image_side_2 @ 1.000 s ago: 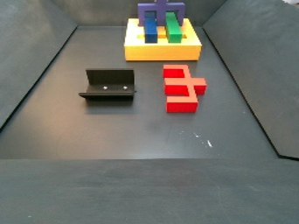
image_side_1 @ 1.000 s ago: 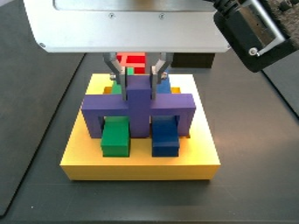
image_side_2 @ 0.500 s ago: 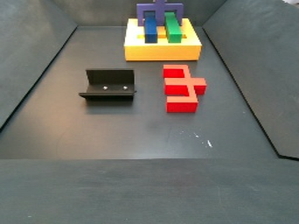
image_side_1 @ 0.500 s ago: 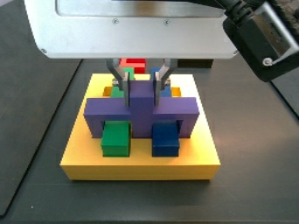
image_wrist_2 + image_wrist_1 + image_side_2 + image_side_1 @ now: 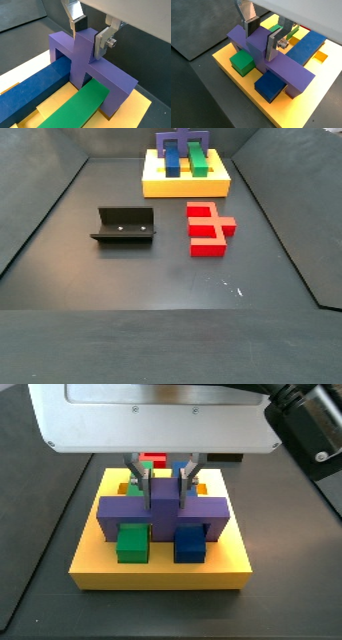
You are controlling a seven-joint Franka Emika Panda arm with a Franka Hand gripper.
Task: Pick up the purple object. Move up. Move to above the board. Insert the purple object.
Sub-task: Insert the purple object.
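The purple object (image 5: 127,509) straddles the green bar (image 5: 131,539) and the blue bar (image 5: 190,541) on the yellow board (image 5: 160,574). Its legs reach down into the board. My gripper (image 5: 160,482) hangs straight over it, shut on the raised middle stub. Both wrist views show the silver fingers pressed against either side of the stub of the purple object (image 5: 294,75) (image 5: 80,55), with the gripper (image 5: 260,46) (image 5: 85,47) above the board (image 5: 221,56) (image 5: 133,107). From far off in a side view, the purple object (image 5: 181,140) stands on the board (image 5: 187,188).
A red stepped block (image 5: 207,228) lies on the dark floor in front of the board. The fixture (image 5: 124,225) stands to its left. Sloped dark walls close in the floor. A black arm part (image 5: 314,424) hangs at the upper right.
My gripper has moved slightly sideways with the purple object, which is still over the green and blue bars. The grip has not changed.
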